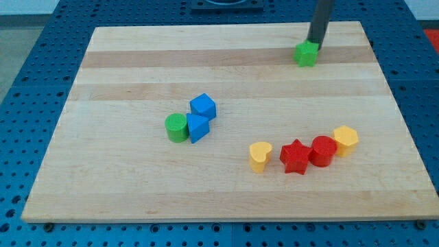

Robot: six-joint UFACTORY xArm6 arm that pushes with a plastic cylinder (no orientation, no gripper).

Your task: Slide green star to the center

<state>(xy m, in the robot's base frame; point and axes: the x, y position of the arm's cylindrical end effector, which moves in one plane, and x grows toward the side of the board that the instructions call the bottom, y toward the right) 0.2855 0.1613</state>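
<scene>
My tool is a plain dark rod with nothing on it that opens or closes, so it grips nothing. My tip (316,46) sits at the view's top right, right against the upper right edge of the green star (306,54); whether it truly touches the block or stands just beside it I cannot tell. The green star lies near the far right corner of the wooden tabletop (123,62), well apart from every other block.

Around the middle of the tabletop, toward the view's left, three blocks crowd together: a green cylinder (176,127), a blue block (197,127) of wedge-like shape touching its right side, and a blue cube (203,106) just above that one.

Toward the view's lower right a row runs slightly uphill: a yellow heart (260,156) standing a little apart, then a red star (295,156), a red cylinder (322,151) and a yellow block (345,139), each touching the next.
</scene>
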